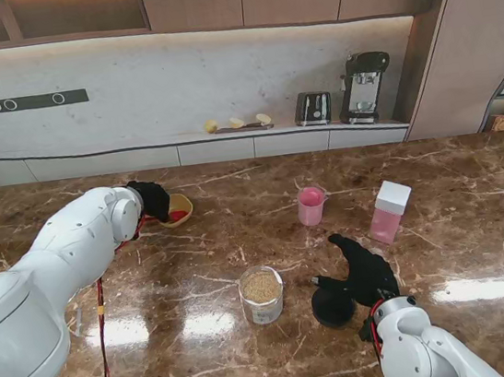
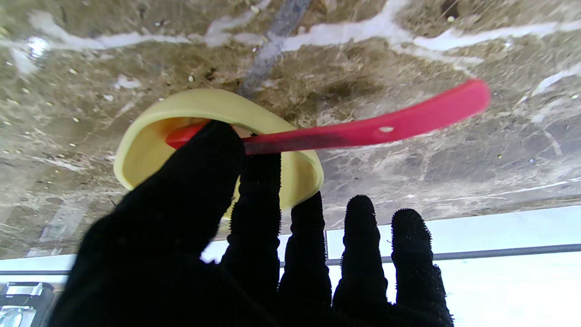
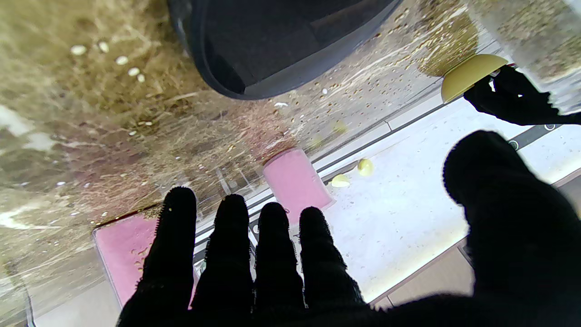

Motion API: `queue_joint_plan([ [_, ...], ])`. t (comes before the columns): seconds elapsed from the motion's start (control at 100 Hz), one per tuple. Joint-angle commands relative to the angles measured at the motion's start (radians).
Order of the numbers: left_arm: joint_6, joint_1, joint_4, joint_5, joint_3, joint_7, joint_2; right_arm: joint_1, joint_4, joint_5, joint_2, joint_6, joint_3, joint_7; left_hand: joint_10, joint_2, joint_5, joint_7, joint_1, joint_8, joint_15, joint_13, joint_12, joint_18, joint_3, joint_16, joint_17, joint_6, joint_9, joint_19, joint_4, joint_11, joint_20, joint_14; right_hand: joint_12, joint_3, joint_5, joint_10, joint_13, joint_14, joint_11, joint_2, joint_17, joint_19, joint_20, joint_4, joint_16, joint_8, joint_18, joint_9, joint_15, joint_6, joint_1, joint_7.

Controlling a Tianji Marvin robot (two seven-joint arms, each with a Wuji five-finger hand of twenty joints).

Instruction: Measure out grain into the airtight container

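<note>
Brown marble with pale veins forms the table (image 1: 195, 252), and behind it a white counter carries a toaster (image 1: 313, 107) and a coffee machine (image 1: 364, 86) under wooden cabinets.

At the left, the left hand (image 1: 151, 200), gloved in black, reaches to a yellow bowl (image 1: 178, 207). The left wrist view shows its thumb and index finger (image 2: 256, 181) pinched on a red spoon (image 2: 376, 127) at the bowl's rim, the spoon's head inside the bowl and its handle jutting out past the rim; the other 3 fingers are straight and apart, holding nothing.

Nearer to me and toward the middle stands a clear jar (image 1: 262, 295) with no lid, filled with tan grain close to its top. Just to its right a black round lid (image 1: 332, 305) lies flat on the marble. Farther from me, a pink cup (image 1: 311, 206) stands upright.

The right hand (image 1: 365, 268) hovers palm down over the table just beside the black lid, its 4 fingers straight and slightly apart, thumb held wide, holding nothing. Whether it touches the lid I cannot tell. To the right of the cup and beyond the hand stands a pink container (image 1: 389, 212) with a white lid. Loose grains speckle the marble around the black lid in the right wrist view.
</note>
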Motion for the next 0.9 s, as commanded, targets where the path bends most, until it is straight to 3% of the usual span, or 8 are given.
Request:
queue_joint_plan([
  [0.0, 0.000, -0.006, 0.003, 0.002, 0.004, 0.001, -0.008, -0.008, 0.006, 0.006, -0.002, 0.004, 0.000, 0.011, -0.012, -0.026, 0.030, 0.073, 0.041, 0.027, 0.002, 0.038, 0.009, -0.001, 0.038, -0.006, -0.009, -0.042, 0.035, 0.042, -0.021, 0.022, 0.013, 0.028, 0.010, -0.017, 0.016, 0.000, -0.006, 0.002, -0.002, 0.012, 0.001, 0.020, 0.025, 0.039, 0.016, 0.001, 0.003, -0.025, 0.003, -0.027, -0.001, -0.011],
  [0.33, 0.001, -0.007, 0.003, 0.005, 0.009, 0.000, -0.007, -0.007, 0.009, 0.011, -0.003, 0.003, 0.001, 0.012, -0.011, -0.008, -0.037, 0.140, 0.066, 0.181, 0.005, 0.041, 0.008, 0.006, 0.040, -0.007, -0.013, -0.061, 0.037, 0.031, -0.031, 0.024, -0.007, 0.027, 0.010, -0.018, 0.015, 0.001, -0.006, 0.001, -0.002, 0.016, 0.001, 0.020, 0.027, 0.039, 0.016, 0.001, 0.002, -0.024, 0.003, -0.028, 0.000, -0.012],
  [0.7, -0.009, 0.000, 0.002, 0.002, -0.014, 0.018, -0.001, -0.004, 0.015, 0.015, -0.003, -0.002, 0.000, 0.011, -0.029, 0.070, -0.017, 0.105, 0.128, 0.199, 0.006, 0.062, -0.001, 0.004, -0.064, -0.009, -0.010, -0.072, 0.092, 0.002, -0.027, 0.028, -0.016, 0.018, 0.010, -0.022, 0.016, 0.000, -0.007, 0.002, -0.002, 0.022, 0.001, 0.020, 0.028, 0.039, 0.017, 0.002, 0.002, -0.024, 0.003, -0.028, 0.000, -0.013],
  [0.89, 0.004, 0.007, -0.034, 0.009, -0.039, 0.023, 0.023, 0.000, 0.020, 0.017, -0.004, -0.005, -0.003, 0.008, -0.034, 0.112, -0.004, 0.086, 0.173, 0.199, 0.006, 0.069, -0.007, 0.003, -0.139, -0.010, -0.010, -0.085, 0.107, 0.000, -0.021, 0.029, -0.013, 0.015, 0.010, -0.023, 0.015, 0.000, -0.006, 0.001, -0.002, 0.022, 0.001, 0.019, 0.029, 0.039, 0.017, 0.002, 0.002, -0.024, 0.003, -0.027, 0.002, -0.014],
])
